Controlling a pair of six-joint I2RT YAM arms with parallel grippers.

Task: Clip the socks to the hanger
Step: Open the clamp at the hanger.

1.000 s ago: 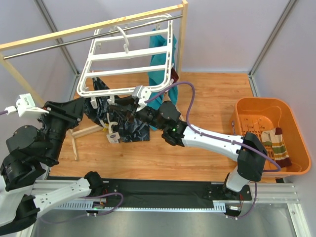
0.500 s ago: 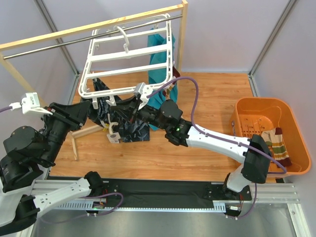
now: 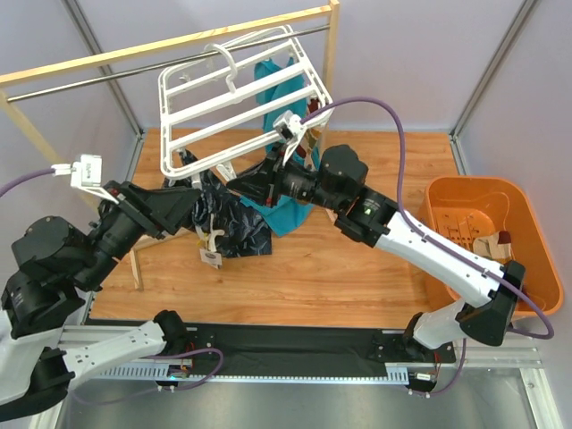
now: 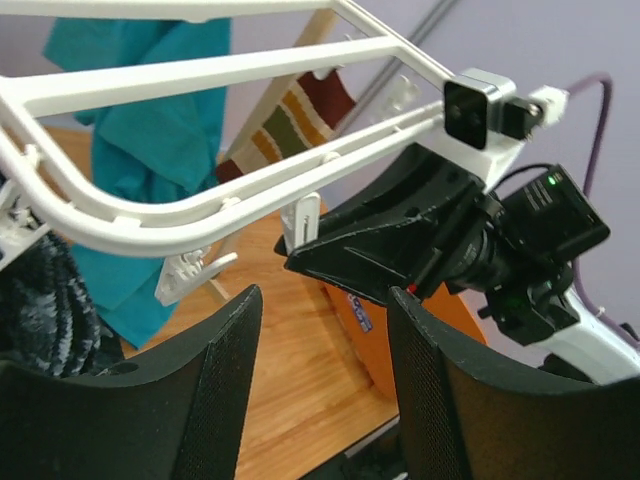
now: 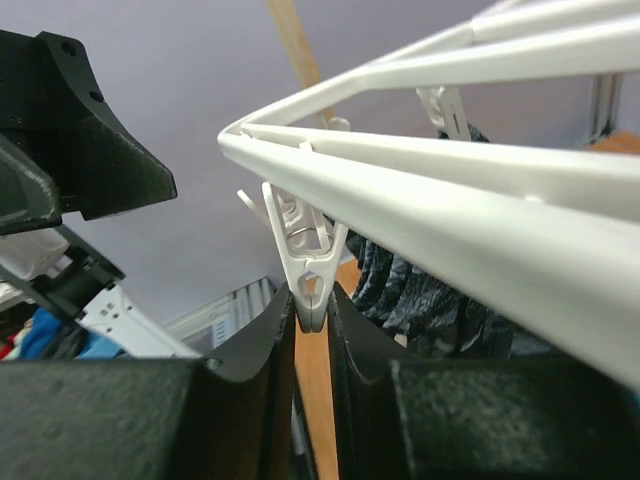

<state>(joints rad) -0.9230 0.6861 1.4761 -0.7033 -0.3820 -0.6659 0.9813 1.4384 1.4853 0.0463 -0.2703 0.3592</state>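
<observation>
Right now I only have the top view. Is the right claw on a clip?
Observer: Yes, the right claw pinches a white clip hanging from the hanger rim.
Operator: Left claw holding a sock?
Observer: No, the left claw is open and empty.
Operator: Any sock up there?
Observer: A striped sock shows beside the teal cloth, beyond the hanger bars; what holds it is hidden.

Your top view looks down from high behind over the whole tabletop [image 3: 357, 277]. Both wrist views sit close beneath the hanger [image 4: 200, 73], facing each other.
</observation>
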